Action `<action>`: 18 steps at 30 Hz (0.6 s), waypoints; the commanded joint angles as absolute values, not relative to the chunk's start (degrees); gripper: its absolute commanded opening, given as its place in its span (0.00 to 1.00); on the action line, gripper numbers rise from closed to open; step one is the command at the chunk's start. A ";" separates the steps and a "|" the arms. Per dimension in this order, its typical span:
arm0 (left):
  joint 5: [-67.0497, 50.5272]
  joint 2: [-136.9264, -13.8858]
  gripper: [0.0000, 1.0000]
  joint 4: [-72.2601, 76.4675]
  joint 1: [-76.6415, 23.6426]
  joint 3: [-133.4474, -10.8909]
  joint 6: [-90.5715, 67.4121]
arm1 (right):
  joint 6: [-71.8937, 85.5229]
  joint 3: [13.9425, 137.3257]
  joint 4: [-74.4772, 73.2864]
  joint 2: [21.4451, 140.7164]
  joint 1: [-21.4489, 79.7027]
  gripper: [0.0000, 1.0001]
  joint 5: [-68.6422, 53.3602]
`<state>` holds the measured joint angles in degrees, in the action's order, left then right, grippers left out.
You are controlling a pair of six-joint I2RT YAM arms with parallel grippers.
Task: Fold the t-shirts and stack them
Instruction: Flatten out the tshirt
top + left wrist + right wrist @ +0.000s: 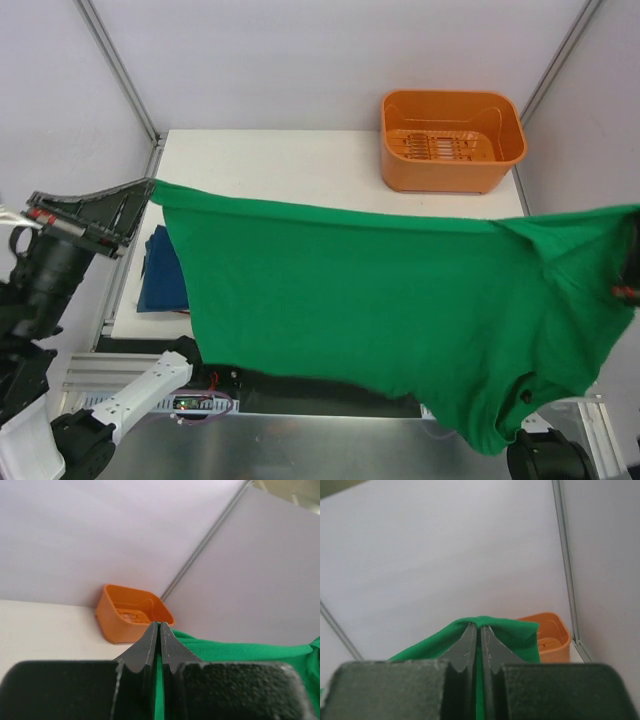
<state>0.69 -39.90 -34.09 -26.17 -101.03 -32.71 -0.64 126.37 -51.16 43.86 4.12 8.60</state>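
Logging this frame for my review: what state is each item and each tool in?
green t-shirt: held up in the air, spread between both tools.
navy t-shirt: lying at the left edge of the table, partly hidden by the green one.
orange basket: upright, looks empty.
left tool: shut on the green t-shirt.
right tool: shut on the green t-shirt.

Black left arm, white base link, red wrist marks, dark tapered fingers
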 commanded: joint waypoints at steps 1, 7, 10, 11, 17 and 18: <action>10.88 -48.94 0.00 -35.07 -25.93 -95.37 -29.18 | -6.50 114.90 -45.89 51.77 4.57 0.01 11.16; 21.36 -66.77 0.00 -31.39 -25.32 -84.83 -30.67 | -10.29 85.37 -31.21 56.59 3.08 0.01 17.31; 20.31 -78.54 0.00 -26.65 -24.35 -82.18 -31.03 | -7.48 74.91 -24.45 62.82 1.32 0.01 14.96; 20.48 -85.45 0.00 -25.85 -24.00 -82.35 -30.76 | -6.86 73.06 -20.95 67.11 0.97 0.01 12.51; 12.34 -113.50 0.00 -24.96 -21.19 -94.82 -28.82 | -4.75 74.61 -18.54 89.16 0.53 0.01 5.72; 10.74 -115.82 0.00 -24.96 -20.14 -97.79 -29.09 | -4.49 76.79 -18.98 91.47 0.44 0.01 5.10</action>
